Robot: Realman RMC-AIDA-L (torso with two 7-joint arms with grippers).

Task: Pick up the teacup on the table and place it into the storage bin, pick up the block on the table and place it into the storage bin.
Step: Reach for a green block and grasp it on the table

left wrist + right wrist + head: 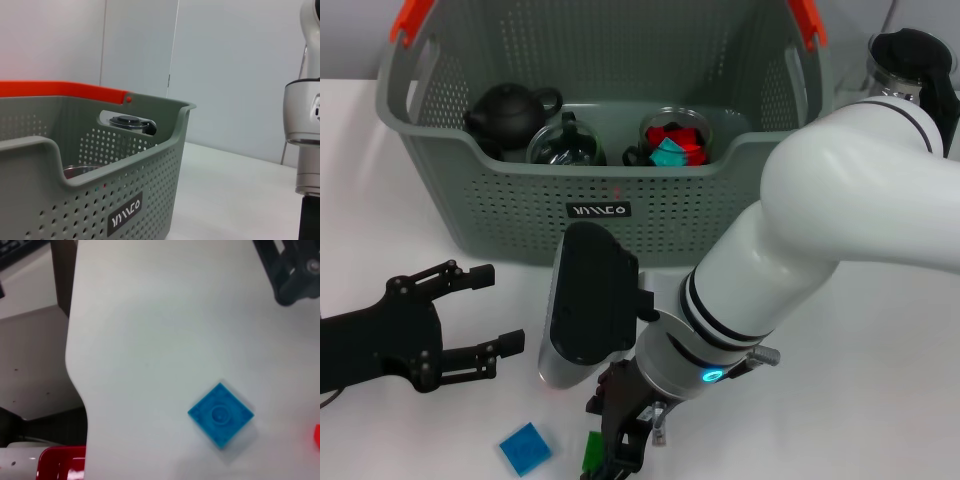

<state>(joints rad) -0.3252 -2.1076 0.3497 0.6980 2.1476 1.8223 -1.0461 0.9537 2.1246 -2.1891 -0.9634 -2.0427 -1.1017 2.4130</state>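
The grey-green storage bin (510, 215) stands at the back of the white table; the left wrist view shows its near wall (150, 170) from close by. Inside lie a black teapot (508, 112), a glass teacup (565, 145) and a second glass cup (677, 135) holding red and teal blocks. No teacup shows on the table itself. A blue square block (525, 447) (220, 414) lies flat near the front edge. A small green block (592, 450) sits right beside my right gripper (623, 445), which is low over the table. My left gripper (500, 308) rests open and empty at the left.
A glass pot with a black lid (912, 58) stands to the right of the bin. My bulky white right arm (840, 190) crosses in front of the bin's right side. The table's edge (75, 375) runs close to the blue block.
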